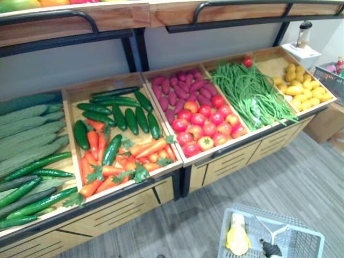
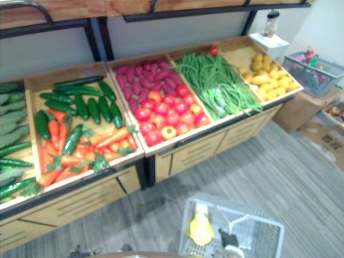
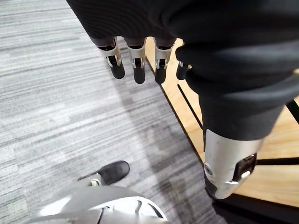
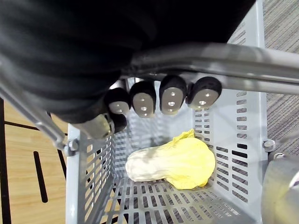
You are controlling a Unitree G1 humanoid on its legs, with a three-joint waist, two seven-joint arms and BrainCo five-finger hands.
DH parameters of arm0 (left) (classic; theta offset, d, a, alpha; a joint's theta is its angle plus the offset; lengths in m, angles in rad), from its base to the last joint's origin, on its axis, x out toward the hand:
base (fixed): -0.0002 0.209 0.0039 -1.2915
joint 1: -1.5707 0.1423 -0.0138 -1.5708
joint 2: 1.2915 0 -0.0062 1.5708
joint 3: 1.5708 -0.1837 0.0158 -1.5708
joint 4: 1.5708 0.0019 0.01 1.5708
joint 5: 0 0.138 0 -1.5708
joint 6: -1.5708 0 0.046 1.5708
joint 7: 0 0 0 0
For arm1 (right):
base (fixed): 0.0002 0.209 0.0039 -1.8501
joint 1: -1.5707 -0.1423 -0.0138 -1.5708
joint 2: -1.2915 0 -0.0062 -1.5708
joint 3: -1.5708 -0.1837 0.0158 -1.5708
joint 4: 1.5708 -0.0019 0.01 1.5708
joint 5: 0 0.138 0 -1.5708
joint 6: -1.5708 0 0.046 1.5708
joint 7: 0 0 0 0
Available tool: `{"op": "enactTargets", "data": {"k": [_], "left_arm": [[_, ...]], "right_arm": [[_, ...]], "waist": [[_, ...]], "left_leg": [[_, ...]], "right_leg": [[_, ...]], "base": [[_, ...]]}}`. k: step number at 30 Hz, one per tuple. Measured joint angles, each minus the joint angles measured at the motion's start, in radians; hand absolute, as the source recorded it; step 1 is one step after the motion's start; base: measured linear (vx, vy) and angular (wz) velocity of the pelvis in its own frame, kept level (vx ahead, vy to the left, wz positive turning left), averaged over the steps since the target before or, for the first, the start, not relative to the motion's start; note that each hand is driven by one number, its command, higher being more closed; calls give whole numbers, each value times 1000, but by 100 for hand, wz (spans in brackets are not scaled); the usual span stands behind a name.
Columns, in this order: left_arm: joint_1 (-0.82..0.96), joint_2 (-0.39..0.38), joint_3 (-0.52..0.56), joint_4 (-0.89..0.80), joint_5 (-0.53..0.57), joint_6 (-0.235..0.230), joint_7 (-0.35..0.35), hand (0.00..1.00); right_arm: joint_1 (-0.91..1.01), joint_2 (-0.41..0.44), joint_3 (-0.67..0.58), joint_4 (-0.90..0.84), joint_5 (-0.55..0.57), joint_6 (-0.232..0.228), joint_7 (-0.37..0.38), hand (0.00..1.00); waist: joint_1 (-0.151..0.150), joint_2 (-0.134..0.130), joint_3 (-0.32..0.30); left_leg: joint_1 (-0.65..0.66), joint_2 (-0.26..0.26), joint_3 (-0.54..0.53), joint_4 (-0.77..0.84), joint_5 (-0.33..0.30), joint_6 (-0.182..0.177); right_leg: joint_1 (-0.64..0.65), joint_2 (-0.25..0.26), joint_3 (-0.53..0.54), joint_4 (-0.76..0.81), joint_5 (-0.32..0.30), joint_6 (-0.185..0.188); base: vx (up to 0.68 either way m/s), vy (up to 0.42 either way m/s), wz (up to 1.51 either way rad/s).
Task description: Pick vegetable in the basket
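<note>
Fingers point(image 4: 170, 99) of the right hand point(image 4: 140, 101) are curled over the grey handle point(image 4: 224, 60) of the basket point(image 4: 247, 135), a closed hook grip by which the basket hangs. On the basket's slotted bottom lies one pale yellow cabbage point(image 4: 173, 163). Fingers point(image 3: 135, 63) of the left hand point(image 3: 161, 60) hang straight and loose, holding nothing, to the left of the basket, over the carpet point(image 3: 56, 93) and close to the wooden front of the stand point(image 3: 275, 140). With one vegetable in the basket and the free hand empty, the step in hand is judged to be fetching another item. That move calls for raising the left hand over the stand's front edge, closing on a single piece, and carrying it across to the basket's open top, clear of the handle and the gripping fingers. Directly beyond the basket lie the green beans point(image 1: 247, 94). Beyond it to the left are the tomatoes point(image 1: 207, 126) with purple sweet potatoes point(image 1: 180, 88) behind them. Farther left of the basket are cucumbers point(image 1: 123, 113) and carrots point(image 1: 107, 161). Beyond the basket to the right is a compartment of yellow produce point(image 1: 301, 88). The floor is grey striped carpet. A second grey crate point(image 1: 330, 75) of goods stands beyond the basket to the right.
</note>
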Motion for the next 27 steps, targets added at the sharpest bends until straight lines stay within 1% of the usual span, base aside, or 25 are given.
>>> {"op": "enactTargets", "data": {"k": [1,2,6,9,10,11,12,13,14,15,16,17,18,19,20,21,22,23,24,25,26,27], "left_arm": [[-1,0,0,0,0,0,1,0],[-1,-1,0,0,1,0,1,0],[13,2,7,1,3,1,1,0],[12,2,8,1,3,1,1,0],[14,2,9,1,3,1,1,0],[16,3,9,1,3,2,1,0],[17,4,9,1,3,3,0,0],[18,4,9,1,3,6,0,0],[18,4,8,1,3,6,0,0],[17,8,7,-1,3,5,0,0],[18,17,7,-1,3,6,0,0],[19,23,7,-1,3,6,0,0],[20,36,6,-1,3,7,-1,0],[17,45,6,0,3,7,0,0],[14,50,6,-1,3,7,0,0],[13,53,7,-1,4,7,0,0],[11,53,7,-1,4,7,0,0],[7,52,6,-2,5,6,0,0],[5,52,7,-2,5,6,0,0],[4,53,7,-3,5,6,0,0],[6,36,15,3,5,7,0,0],[7,30,15,3,5,6,-1,0]], "right_arm": [[0,-1,0,0,0,0,0,100],[-1,-1,0,0,0,0,-1,100],[-10,-1,16,5,0,0,-2,100],[-12,0,27,6,0,0,-2,100],[-12,0,26,7,0,0,-2,100],[-12,1,25,11,0,0,-2,100],[-11,2,23,12,1,0,-2,100],[-13,2,17,17,1,-1,-3,100],[-13,2,17,17,2,-2,-3,100],[-19,5,17,17,3,-2,-4,100],[-26,9,18,17,3,-3,-4,100],[-29,12,19,17,3,-4,-4,100],[-31,20,27,17,3,-8,-6,100],[-32,29,29,17,1,-15,-6,100],[-35,31,30,17,1,-18,-6,100],[-41,32,30,17,0,-23,-5,100],[-42,32,31,14,-1,-26,-5,100],[-39,32,31,7,-2,-28,-5,100],[-37,34,31,2,-2,-27,-5,100],[-37,38,31,0,-2,-27,-5,100],[-39,38,33,0,-3,-26,-5,100],[-39,38,35,0,-4,-26,-5,100]], "waist": [[0,-2,1],[0,-6,4],[2,-17,8],[1,-26,6],[1,-38,7],[1,-44,7],[0,-51,7],[-5,-50,9],[-8,-47,7],[-12,-41,6],[-12,-30,2],[-9,-31,2],[-4,-29,7],[-5,-38,5],[-3,-38,6],[-2,-31,10],[-3,-26,11],[-5,-23,14],[-7,-28,15],[-6,-40,20],[3,-33,21],[2,-29,23]], "left_leg": [[-5,-6,-7,0,2,2],[-15,-14,-27,-1,8,9],[-18,-27,-32,-1,6,10],[-32,-48,-54,-1,1,18],[-33,-55,-62,-1,-7,29],[-31,-69,-80,-1,-16,37],[-29,-77,-94,-1,-26,42],[-29,-76,-120,-1,-34,46],[-27,-72,-135,0,-37,47],[-20,-55,-156,0,-41,49],[-6,-36,-169,7,-38,46],[-2,-27,-173,7,-36,52],[6,-7,-183,7,-33,61],[10,6,-190,8,-35,65],[16,12,-191,8,-36,66],[28,25,-193,8,-37,66],[33,30,-195,8,-38,66],[42,33,-202,8,-40,62],[50,25,-213,8,-50,53],[59,15,-214,8,-57,44],[71,27,-213,23,-77,26],[67,31,-214,33,-81,24]], "right_leg": [[-1,-6,-2,0,-7,8],[0,-12,-12,1,-12,6],[-1,-25,-12,-1,-14,5],[-4,-43,-23,1,-14,4],[-3,-50,-26,5,-16,-1],[0,-62,-30,19,-21,-12],[0,-72,-31,45,-25,-31],[-10,-75,-20,95,-10,-61],[-22,-74,-6,131,2,-79],[-48,-64,40,197,38,-107],[-75,-50,86,251,91,-96],[-87,-46,100,278,113,-86],[-105,-39,125,316,130,-64],[-106,-24,148,316,112,-60],[-108,-14,156,316,91,-51],[-122,11,166,315,59,-42],[-129,21,168,311,53,-42],[-140,34,172,284,54,-41],[-141,43,182,234,70,-30],[-140,45,197,209,114,-18],[-126,56,218,213,103,-6],[-125,59,218,213,103,-6]], "base": [[-81,20,39],[-61,18,24],[-38,39,10],[23,33,18],[84,40,18],[120,39,16],[123,37,26],[97,35,30],[109,35,44],[175,18,41],[204,7,33],[218,-29,21],[186,-68,26],[169,-80,26],[157,-95,19],[111,-69,4],[109,-90,11],[67,-97,23],[62,-107,24],[62,-161,6],[39,-136,-6],[27,-133,-9]]}}
